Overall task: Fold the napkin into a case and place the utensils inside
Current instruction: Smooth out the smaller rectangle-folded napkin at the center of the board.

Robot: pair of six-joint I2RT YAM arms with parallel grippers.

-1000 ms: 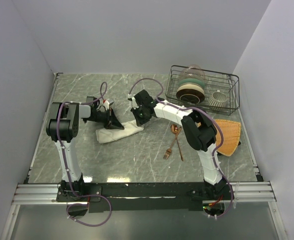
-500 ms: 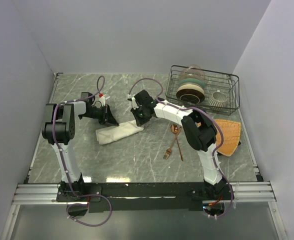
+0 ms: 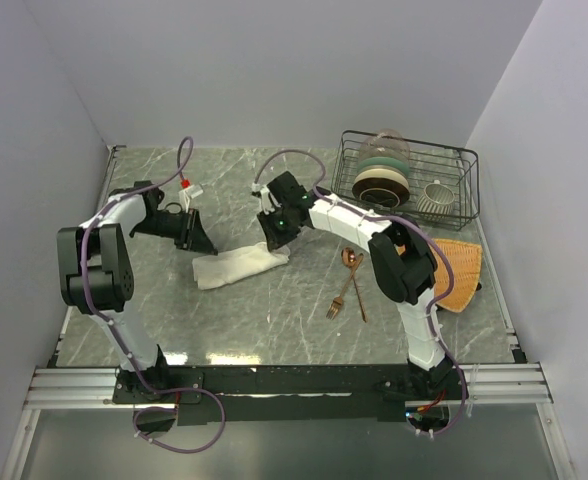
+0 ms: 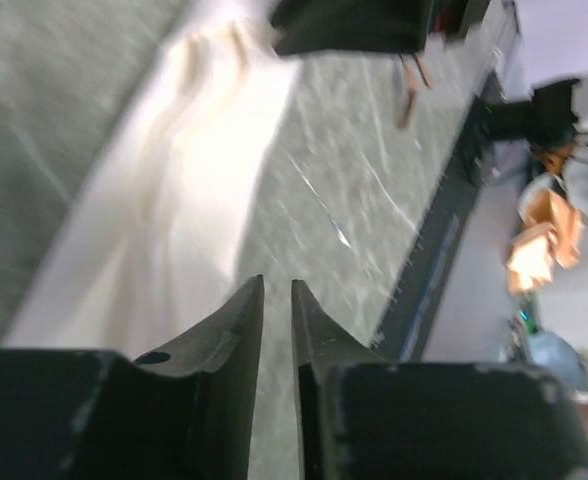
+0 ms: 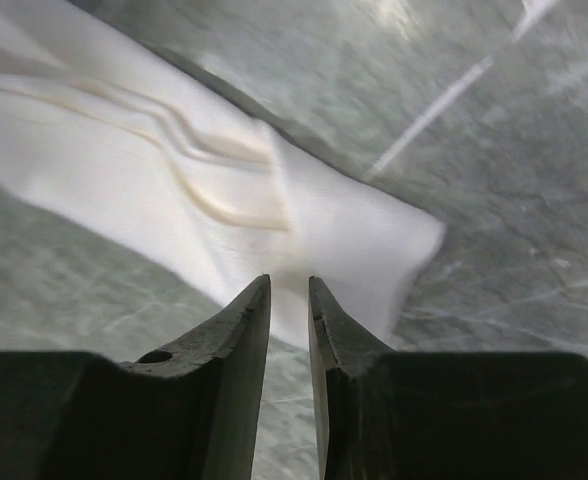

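Top view: I log the napkin (image 3: 239, 266) as a folded long strip lying slantwise, left of table centre. The left gripper (image 3: 196, 236) hangs just far of its left end, and the right gripper (image 3: 274, 233) is over its right end. The fork (image 3: 336, 304) and spoon (image 3: 352, 260) lie crossed to the right, apart from the cloth.

Left wrist: jaws parted a crack, nothing between them. The napkin (image 4: 174, 200) lies beyond the tips.

Right wrist: jaws a sliver apart, clasping nothing. The napkin's end (image 5: 354, 230) lies beneath the tips.
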